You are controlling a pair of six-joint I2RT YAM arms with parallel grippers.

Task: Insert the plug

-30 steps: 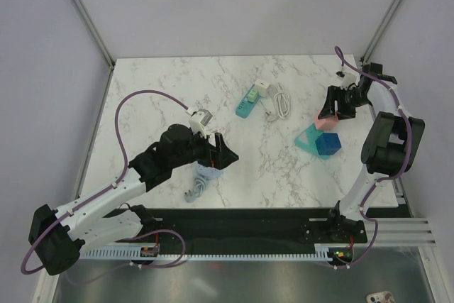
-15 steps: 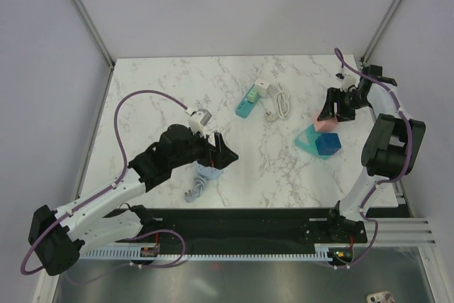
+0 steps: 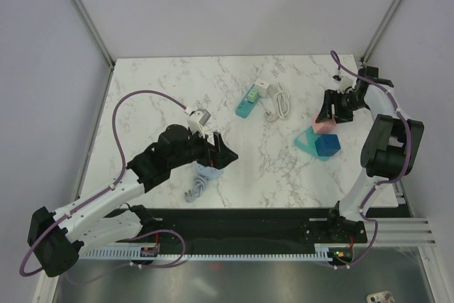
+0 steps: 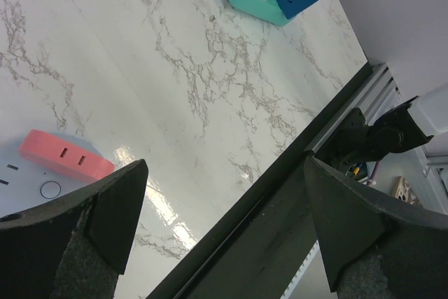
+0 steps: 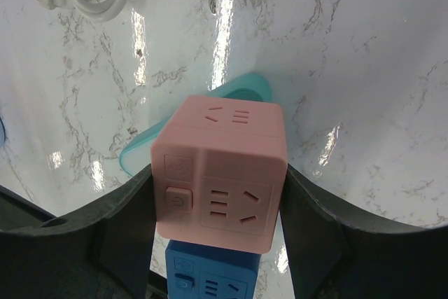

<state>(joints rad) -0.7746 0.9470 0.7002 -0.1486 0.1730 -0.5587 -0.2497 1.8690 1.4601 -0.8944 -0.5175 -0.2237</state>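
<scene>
On the tabletop (image 3: 156,76): we see white marble with grey veins, glossy, catching glints of light in both wrist views
Room: pale plain walls (image 3: 248,5) on three sides, metal posts (image 3: 81,12) slanting up from the far corners, a black rail (image 3: 241,221) along the near edge
Plug (image 3: 268,110): white, lying flat at the upper middle of the top view beside its coiled white cable (image 3: 283,101), near a green power strip (image 3: 246,102); neither arm touches it
Right gripper (image 3: 332,108): at the right of the frame, we find it clamped on a pink cube socket (image 5: 220,173), fingers (image 5: 126,222) pressed to two opposite sides; a blue cube socket (image 3: 328,145) on a teal tray (image 3: 306,140) sits close by
Left gripper (image 3: 220,155): jaws spread wide, holding nothing, at lower centre-left over a pale blue socket block (image 3: 208,173) with a grey cable (image 3: 195,191)
Writing: we can read no words; the pink cube shows slot openings, a square button (image 5: 176,199) and a small embossed panel too fine to make out
</scene>
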